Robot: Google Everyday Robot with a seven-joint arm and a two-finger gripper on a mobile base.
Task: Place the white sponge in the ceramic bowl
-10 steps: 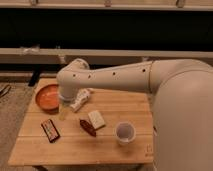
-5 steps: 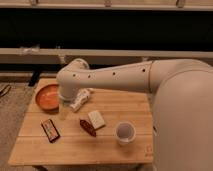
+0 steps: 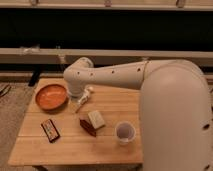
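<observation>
The white sponge lies flat near the middle of the wooden table, leaning against a dark red-brown block. The orange ceramic bowl sits at the table's back left and looks empty. My white arm reaches in from the right. Its gripper hangs at the arm's end, between the bowl and a white labelled bottle. It is behind and to the left of the sponge, apart from it.
A round white cup stands at the front right of the sponge. A dark flat packet lies at the front left. A low shelf and rail run behind the table. The floor shows at the left.
</observation>
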